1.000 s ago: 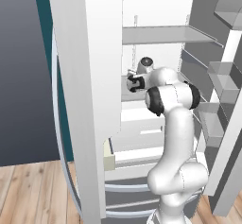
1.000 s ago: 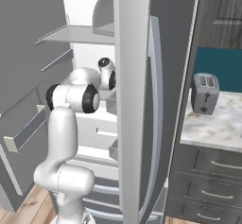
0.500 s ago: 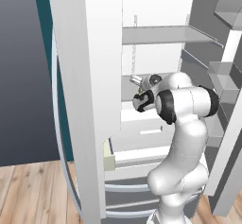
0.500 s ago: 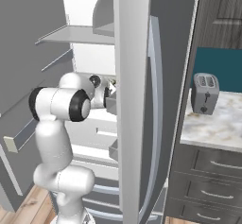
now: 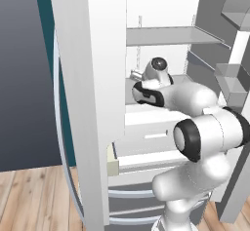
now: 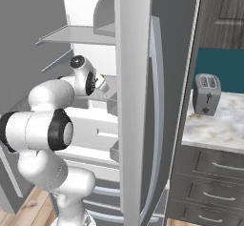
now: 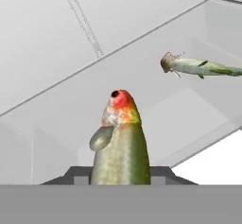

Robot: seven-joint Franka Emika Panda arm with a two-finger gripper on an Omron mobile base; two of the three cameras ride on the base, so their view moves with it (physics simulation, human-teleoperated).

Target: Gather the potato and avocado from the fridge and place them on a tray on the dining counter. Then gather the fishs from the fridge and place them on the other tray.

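Inside the open fridge [image 5: 88, 79] my gripper [image 5: 133, 74] is shut on one fish [image 7: 120, 142]. This olive-green fish with a red-orange head rises from between the jaws in the hand view and hides the finger tips. A second fish [image 7: 201, 67], slender and grey-green, lies on the white fridge shelf [image 7: 156, 105] beyond and to the right of the held one. From the right base the gripper [image 6: 101, 80] sits at mid-shelf height, just left of the door edge. The trays, dining counter, potato and avocado are out of view.
The fridge's steel door [image 6: 136, 101] stands open close to the right of the arm. An upper shelf [image 5: 166, 35] hangs above the hand, and white drawers [image 5: 151, 135] lie below it. A toaster [image 6: 206, 94] stands on a marbled side counter [image 6: 214, 125].
The arm's elbow has swung down and toward the cameras, and the forearm has straightened. The hand has dipped to the shelf and lifted back toward the cameras, now with a grip on the fish.
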